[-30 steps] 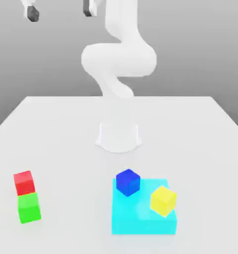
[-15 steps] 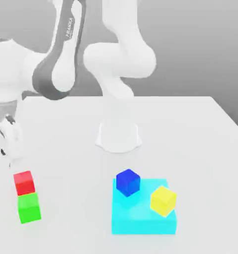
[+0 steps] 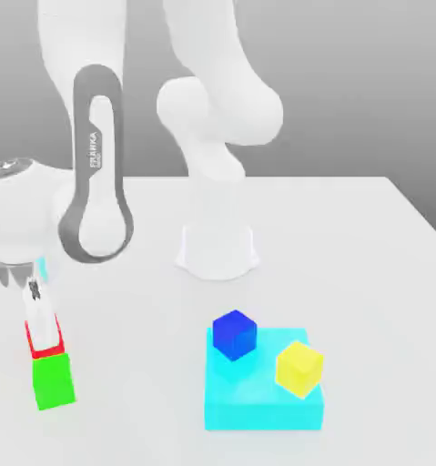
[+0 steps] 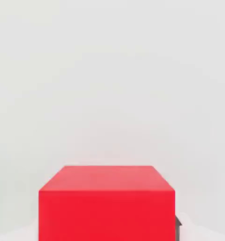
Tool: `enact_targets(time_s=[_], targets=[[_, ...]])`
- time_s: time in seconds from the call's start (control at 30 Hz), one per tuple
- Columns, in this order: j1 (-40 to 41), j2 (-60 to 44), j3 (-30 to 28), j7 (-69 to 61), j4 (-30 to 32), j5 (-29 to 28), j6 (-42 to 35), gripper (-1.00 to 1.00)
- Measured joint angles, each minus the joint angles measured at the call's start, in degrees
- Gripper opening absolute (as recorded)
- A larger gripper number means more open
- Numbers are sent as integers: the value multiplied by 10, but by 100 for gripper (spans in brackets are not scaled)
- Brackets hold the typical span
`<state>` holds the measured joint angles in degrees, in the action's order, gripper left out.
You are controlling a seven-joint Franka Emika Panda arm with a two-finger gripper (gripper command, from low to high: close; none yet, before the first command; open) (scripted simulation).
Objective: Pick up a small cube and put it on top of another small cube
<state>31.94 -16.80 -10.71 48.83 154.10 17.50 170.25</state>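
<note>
**Over the red cube, grasp not yet confirmed**

My end effector (image 3: 39,314) sits low at the exterior view's left, right at the red cube (image 3: 45,344). One pale finger (image 3: 41,320) lies down across the cube's face, so I read myself as straddling it, with the cube directly beneath my palm rather than off to either side. In the hand view the red cube (image 4: 106,202) sits centred and close, which fits that reading. I cannot tell whether my fingers are wide, narrow or already pressing on it.

The red cube rests on the white surface (image 3: 349,237), touching the green cube (image 3: 54,380) just nearer the camera. That neighbour is the thing to watch when I lift.

The blue cube (image 3: 234,334) stands on the far corner of the cyan block (image 3: 258,400), well apart toward the exterior view's right, with the yellow cube (image 3: 299,368) near it on the same block. The carry will go that way.
</note>
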Motion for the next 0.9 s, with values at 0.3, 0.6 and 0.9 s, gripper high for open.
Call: enact_targets(time_s=[0.3, 0.6, 0.9], targets=[[-106, 181, -18, 121, 46, -117, -131, -100], [-251, 367, 134, 217, 104, -118, -254, -100], [-285, 299, 198, 256, 139, -127, -152, 100]])
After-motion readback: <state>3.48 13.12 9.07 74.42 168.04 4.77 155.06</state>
